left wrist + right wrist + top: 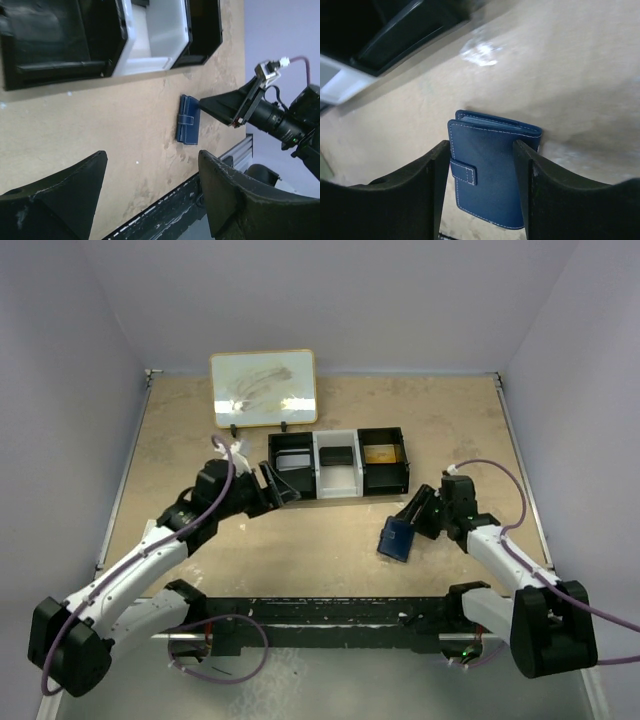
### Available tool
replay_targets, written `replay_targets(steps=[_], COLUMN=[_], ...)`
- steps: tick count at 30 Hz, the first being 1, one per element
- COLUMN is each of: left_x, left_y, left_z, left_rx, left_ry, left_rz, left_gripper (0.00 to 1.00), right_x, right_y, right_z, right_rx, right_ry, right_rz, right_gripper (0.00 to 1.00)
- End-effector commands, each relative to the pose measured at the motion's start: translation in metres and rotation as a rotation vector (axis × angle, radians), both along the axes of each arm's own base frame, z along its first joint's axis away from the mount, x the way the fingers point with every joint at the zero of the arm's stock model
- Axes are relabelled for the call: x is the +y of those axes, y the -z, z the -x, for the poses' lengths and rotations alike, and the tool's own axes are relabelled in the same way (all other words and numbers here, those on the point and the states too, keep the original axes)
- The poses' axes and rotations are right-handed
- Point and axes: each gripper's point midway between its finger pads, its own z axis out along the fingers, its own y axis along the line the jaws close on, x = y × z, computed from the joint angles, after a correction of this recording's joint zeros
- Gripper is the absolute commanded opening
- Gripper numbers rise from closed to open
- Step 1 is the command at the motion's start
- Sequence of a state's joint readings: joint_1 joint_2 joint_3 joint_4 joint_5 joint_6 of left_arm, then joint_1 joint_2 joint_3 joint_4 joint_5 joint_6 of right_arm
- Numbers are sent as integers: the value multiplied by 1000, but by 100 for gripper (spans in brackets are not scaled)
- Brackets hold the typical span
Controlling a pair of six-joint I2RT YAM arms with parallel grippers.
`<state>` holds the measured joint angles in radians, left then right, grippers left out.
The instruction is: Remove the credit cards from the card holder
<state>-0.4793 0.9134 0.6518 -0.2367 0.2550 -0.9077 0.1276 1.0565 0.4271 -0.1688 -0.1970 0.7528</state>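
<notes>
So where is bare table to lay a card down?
Free: the middle strip between the black tray and the front rail; also the back right corner beside the tray. Crowded: the tray's left end, by the left tool, and around the card holder at the right tool.

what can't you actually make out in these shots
1. Cards inside the card holder: folded shut, cover hides them in every view.
2. Whether the right gripper pinches it: right wrist view, its right finger covers part of the holder's right side.
3. What lies in the tray: top view, too small and dark.
</notes>
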Motion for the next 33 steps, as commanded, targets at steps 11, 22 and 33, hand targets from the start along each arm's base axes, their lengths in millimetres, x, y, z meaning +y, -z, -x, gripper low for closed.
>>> replay_targets(steps=[11, 22, 33], left_x=[-121, -170, -195], left_y=[22, 69, 114], left_z=[16, 36, 52], left_rx=[-12, 42, 129], left_ry=[49, 157, 221], left_rz=[43, 15, 75], left_gripper=[67, 63, 60], right_x=[40, 43, 56], right_y=[-42, 6, 56], right_z=[20, 51, 77], right_rx=[-23, 124, 200], right_ry=[-198, -241, -204], right_rz=[11, -19, -161], right_gripper=[64, 54, 30])
